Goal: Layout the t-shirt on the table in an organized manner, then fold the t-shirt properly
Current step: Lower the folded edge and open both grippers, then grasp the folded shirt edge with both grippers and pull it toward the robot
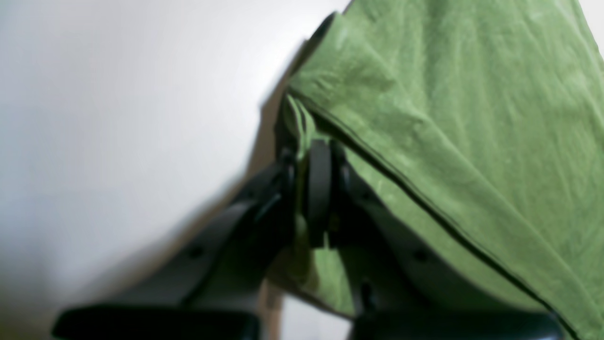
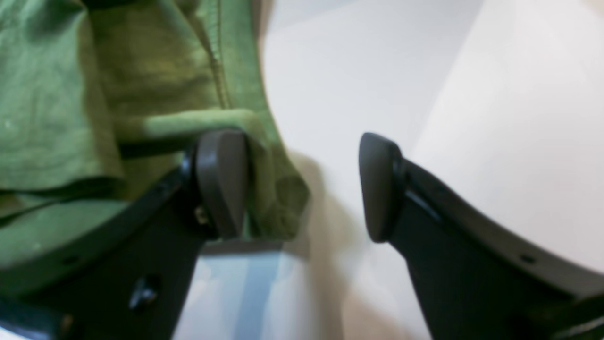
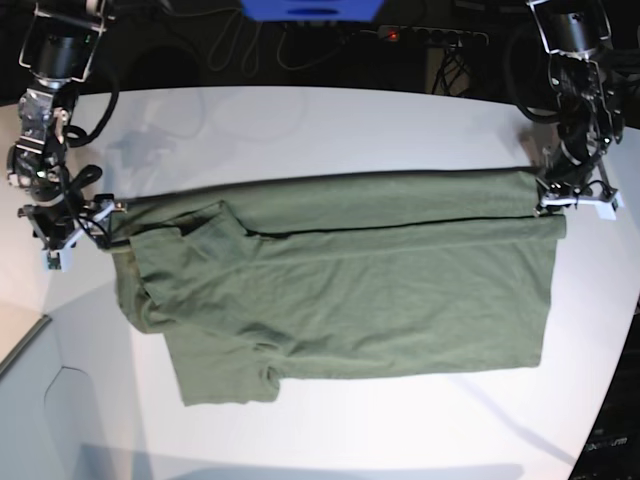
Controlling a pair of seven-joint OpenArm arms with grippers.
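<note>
The olive-green t-shirt lies spread sideways on the white table, its far long edge folded over toward the middle. My left gripper is at the shirt's far right corner. In the left wrist view the left gripper is shut on a bunched edge of the t-shirt. My right gripper is at the shirt's far left end by the sleeve. In the right wrist view the right gripper is open, and the t-shirt rests against its left finger, with a fold of cloth in the gap.
A blue object, cables and a power strip lie behind the table's far edge. The table's curved edge runs along the lower left and the right. Bare white tabletop lies beside the right gripper.
</note>
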